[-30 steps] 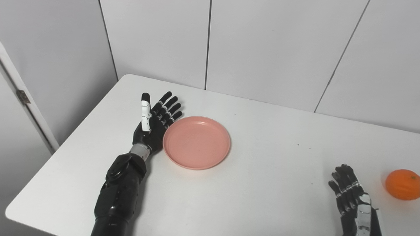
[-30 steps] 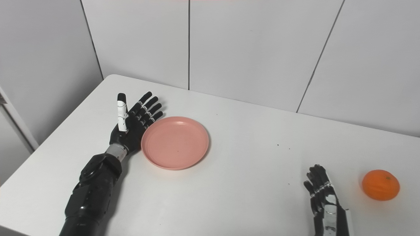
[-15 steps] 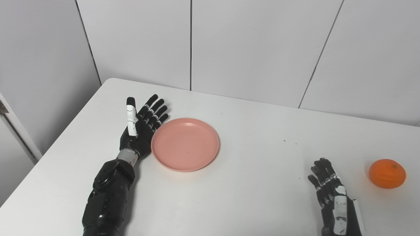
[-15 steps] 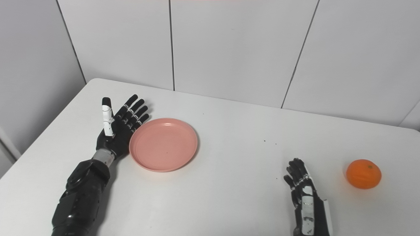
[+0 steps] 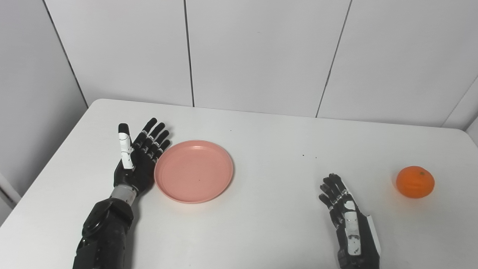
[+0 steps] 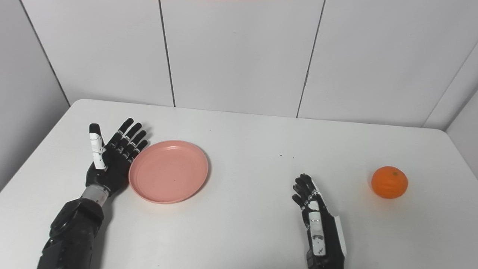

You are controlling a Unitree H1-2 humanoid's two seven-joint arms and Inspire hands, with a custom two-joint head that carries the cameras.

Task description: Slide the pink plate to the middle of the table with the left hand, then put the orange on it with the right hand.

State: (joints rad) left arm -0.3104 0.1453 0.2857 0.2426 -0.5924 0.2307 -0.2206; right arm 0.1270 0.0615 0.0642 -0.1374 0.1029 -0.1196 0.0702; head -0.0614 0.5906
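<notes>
Pink plate: one of them, round and shallow, lying flat on the white table, left of the table's middle. Nothing sits in it; a single small dark speck shows on its inner surface.

My left hand stands on its edge just beside the plate's left rim, palm turned toward the plate, fingers stretched out and slightly fanned, pointing away from me toward the wall. My thumb, with its white segment, points up and away, apart from the rest. The palm and the lower fingers look to be touching the rim, though I cannot tell for certain how firm the contact is. This hand grips nothing; it is spread wide.

One orange rests on the table near the right edge, well apart from the plate. A small green stem mark shows on its top.

My right hand is low over the table at the near right, between the plate and the orange but closer to me than either. Its fingers are extended with a slight curl, a little apart from one another, and it holds nothing. It is near the orange yet clearly not touching it; bare table lies between them.

A few tiny dark specks dot the tabletop past the middle. Behind the table stand white wall panels divided by thin dark seams.
</notes>
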